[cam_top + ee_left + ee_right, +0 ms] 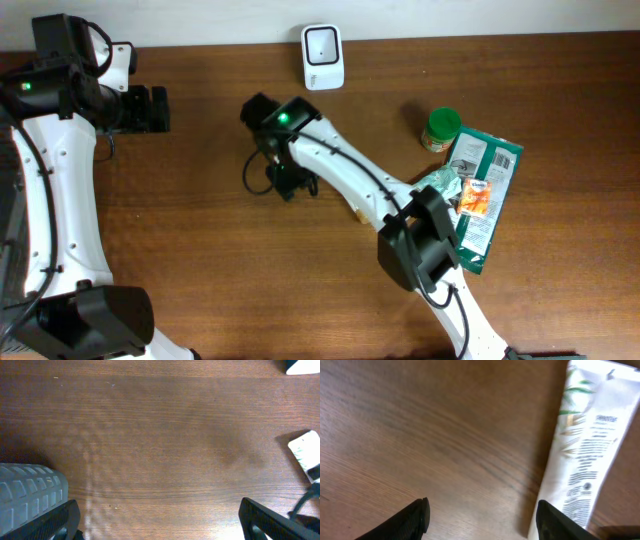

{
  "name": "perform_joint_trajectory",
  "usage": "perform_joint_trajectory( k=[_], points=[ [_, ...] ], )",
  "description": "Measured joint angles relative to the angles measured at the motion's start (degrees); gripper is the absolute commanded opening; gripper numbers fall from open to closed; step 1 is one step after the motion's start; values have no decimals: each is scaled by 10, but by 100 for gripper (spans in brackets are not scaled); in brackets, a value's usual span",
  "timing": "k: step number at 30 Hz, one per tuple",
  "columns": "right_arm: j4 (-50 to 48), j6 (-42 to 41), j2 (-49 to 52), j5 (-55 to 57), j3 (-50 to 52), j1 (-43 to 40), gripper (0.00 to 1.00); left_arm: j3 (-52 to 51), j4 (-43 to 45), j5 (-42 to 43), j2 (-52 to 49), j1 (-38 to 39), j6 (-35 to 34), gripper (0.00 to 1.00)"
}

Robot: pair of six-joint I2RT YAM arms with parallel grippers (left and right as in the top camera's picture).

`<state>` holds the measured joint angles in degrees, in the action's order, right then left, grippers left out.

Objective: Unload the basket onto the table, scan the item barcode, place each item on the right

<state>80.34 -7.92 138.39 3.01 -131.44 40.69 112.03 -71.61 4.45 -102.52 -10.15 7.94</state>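
Observation:
A white tube-like item (587, 445) with green leaf print and small black text lies on the wooden table, at the right of the right wrist view. My right gripper (482, 505) is open over bare wood just left of it, its right finger (555, 522) at the item's edge and nothing between the jaws. From overhead, the right gripper (288, 182) hangs mid-table below the white scanner (323, 55). In the left wrist view the item's end (305, 452) peeks in at the right edge. My left gripper (160, 505) is wide open over bare wood, at the far left (150, 108).
A green-lidded jar (440, 128), a green packet (482, 200) and an orange snack bag (476, 198) lie at the right, partly under the right arm. The table's back edge meets the wall behind the scanner.

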Motion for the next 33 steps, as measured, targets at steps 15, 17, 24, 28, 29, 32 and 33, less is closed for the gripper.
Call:
perform_joint_trajectory(
  k=[15,17,24,28,29,32,33],
  points=[
    [65,4,-11,-70,172,-139,55,0,0,0,0,0,0,99],
    [33,1,-11,-91,173,-80,56,0,0,0,0,0,0,99],
    [-281,-9,-11,-169,175,-30,62,0,0,0,0,0,0,99],
    [-229,11,-11,-205,71,-90,67,0,0,0,0,0,0,99],
    [-160,20,-7,-215,20,-110,72,0,0,0,0,0,0,99],
    [11,76,-17,-233,-103,-164,73,0,-1,0,0,0,0,99],
    [23,99,-19,-236,-85,-197,72,0,-1,0,0,0,0,99]
  ],
)
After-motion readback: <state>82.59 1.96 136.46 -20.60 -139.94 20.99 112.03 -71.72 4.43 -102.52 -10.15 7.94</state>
